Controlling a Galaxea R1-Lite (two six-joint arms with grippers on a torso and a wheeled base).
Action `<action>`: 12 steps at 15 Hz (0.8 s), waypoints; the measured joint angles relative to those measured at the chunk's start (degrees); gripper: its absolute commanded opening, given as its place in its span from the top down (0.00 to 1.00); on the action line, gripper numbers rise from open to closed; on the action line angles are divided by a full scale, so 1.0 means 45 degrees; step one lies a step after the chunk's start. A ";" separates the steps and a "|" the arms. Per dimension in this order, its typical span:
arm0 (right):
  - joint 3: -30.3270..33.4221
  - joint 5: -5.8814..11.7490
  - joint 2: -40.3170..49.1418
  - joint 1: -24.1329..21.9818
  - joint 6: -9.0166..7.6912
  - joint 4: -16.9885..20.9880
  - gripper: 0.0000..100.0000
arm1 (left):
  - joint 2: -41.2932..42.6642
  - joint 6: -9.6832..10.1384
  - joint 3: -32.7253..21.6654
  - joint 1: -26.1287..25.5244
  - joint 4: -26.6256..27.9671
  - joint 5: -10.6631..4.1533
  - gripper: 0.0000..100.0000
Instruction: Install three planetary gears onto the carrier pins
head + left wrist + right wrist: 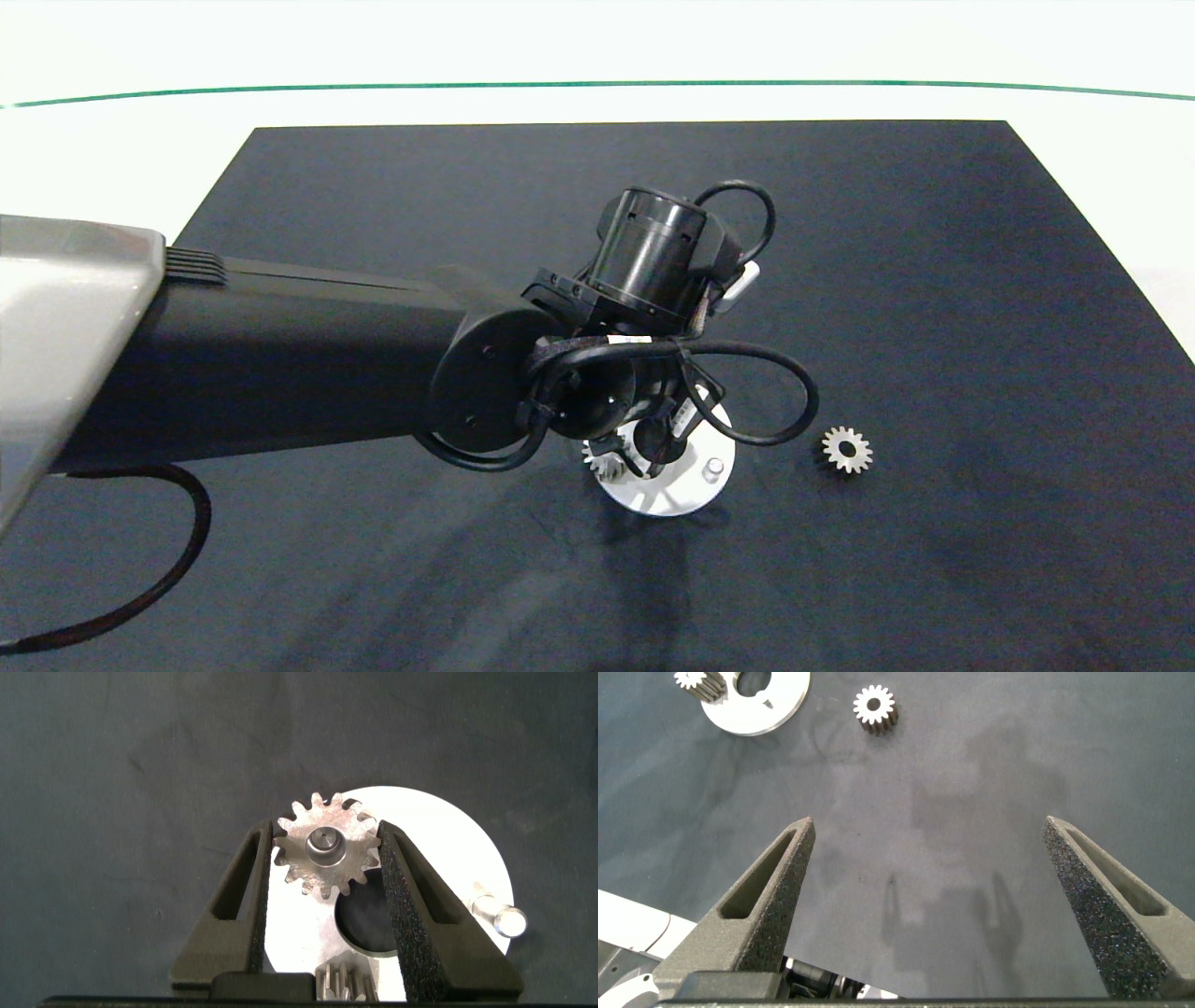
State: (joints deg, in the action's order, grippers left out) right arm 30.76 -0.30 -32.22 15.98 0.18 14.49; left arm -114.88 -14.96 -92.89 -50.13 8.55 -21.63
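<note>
The white disc lies on the dark mat and carries the carrier pins. A silver planetary gear is just above one pin, whose tip shows through the bore. My left gripper is shut on this gear, its fingers against the teeth on both sides. A second gear shows partly at the disc's other side. Another pin stands bare. A third gear lies loose on the mat right of the disc. My right gripper hangs open over bare mat, away from the disc.
The left arm and its cables cover much of the disc in the head view. The dark mat covers the white table, whose surface shows beyond the mat's far and side edges.
</note>
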 measured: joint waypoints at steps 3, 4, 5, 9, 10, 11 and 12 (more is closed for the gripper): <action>0.0000 -0.0005 0.0008 0.0000 0.0000 0.0005 0.00 | -0.0030 0.0000 0.0008 -0.0008 0.0000 -0.0008 1.00; 0.0000 -0.0005 0.0008 0.0000 0.0000 0.0000 0.00 | -0.0054 0.0005 0.0000 -0.0014 -0.0008 -0.0008 1.00; -0.0005 -0.0005 0.0008 0.0000 0.0000 0.0000 0.00 | -0.0084 0.0016 -0.0011 -0.0019 -0.0014 -0.0008 1.00; -0.0014 -0.0005 0.0008 0.0000 0.0000 0.0000 0.00 | -0.0111 -0.0149 0.0033 -0.0027 -0.0033 -0.0008 0.00; -0.0019 -0.0005 0.0008 0.0000 -0.0005 0.0005 0.00 | -0.0111 -0.0049 0.0033 -0.0027 -0.0027 0.0000 0.00; -0.0019 0.0000 0.0008 0.0000 0.0000 0.0005 0.00 | -0.0111 0.0049 0.0024 -0.0038 -0.0033 0.0005 0.00; -0.0019 0.0000 0.0008 0.0000 -0.0005 0.0000 0.00 | -0.0111 0.0089 0.0033 -0.0043 -0.0038 0.0005 0.00</action>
State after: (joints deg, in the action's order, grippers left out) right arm 30.67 -0.30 -32.18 15.98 0.16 14.49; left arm -115.38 -14.56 -92.75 -50.32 8.37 -21.60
